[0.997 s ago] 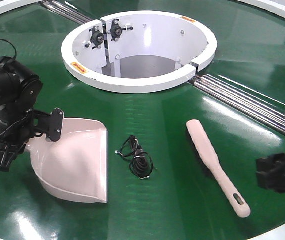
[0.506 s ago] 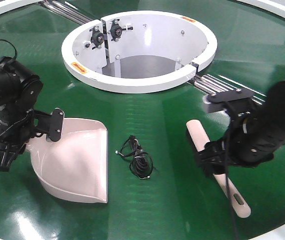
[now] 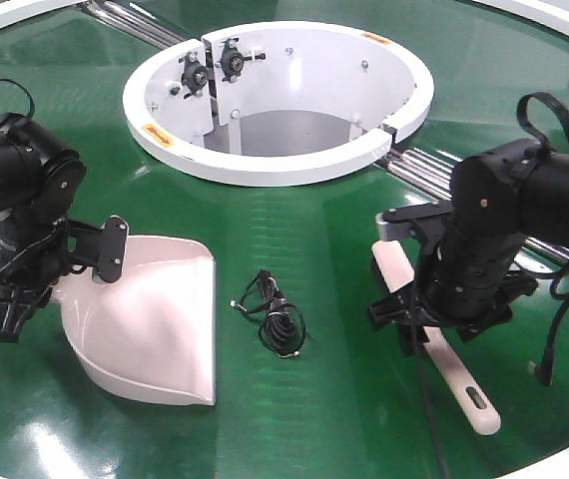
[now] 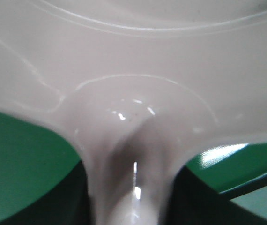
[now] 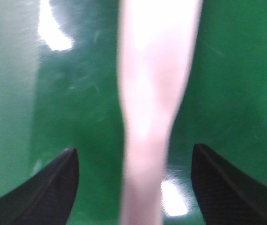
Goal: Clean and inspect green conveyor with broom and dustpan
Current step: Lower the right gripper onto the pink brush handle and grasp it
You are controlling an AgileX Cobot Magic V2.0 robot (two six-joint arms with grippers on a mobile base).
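- Glossy dark-green belt of the green conveyor fills the front view, curving around and carrying everything else.
- At the top centre stands a white ring-shaped housing, open in the middle, with two small black fittings on its inner wall.
- Silver roller rails run out from the ring toward the right edge, passing behind the right arm.
- On the left the dustpan lies on the belt, its flat lip facing right and its handle running off to the left.
- Over that handle is the left hand, clenched on it; the left wrist view shows the handle neck running down between dark parts pressed close on both sides.
- On the right the broom lies flat on the belt, head toward the ring and slotted handle end toward the near edge, its middle hidden under the right arm.
- Low over the broom's handle hangs the right hand, released; in the right wrist view its dark fingertips stand wide apart on either side of the handle, not touching it.
- Between dustpan and broom lies a small tangle of black cable, just beside the dustpan's lip and clear of both.
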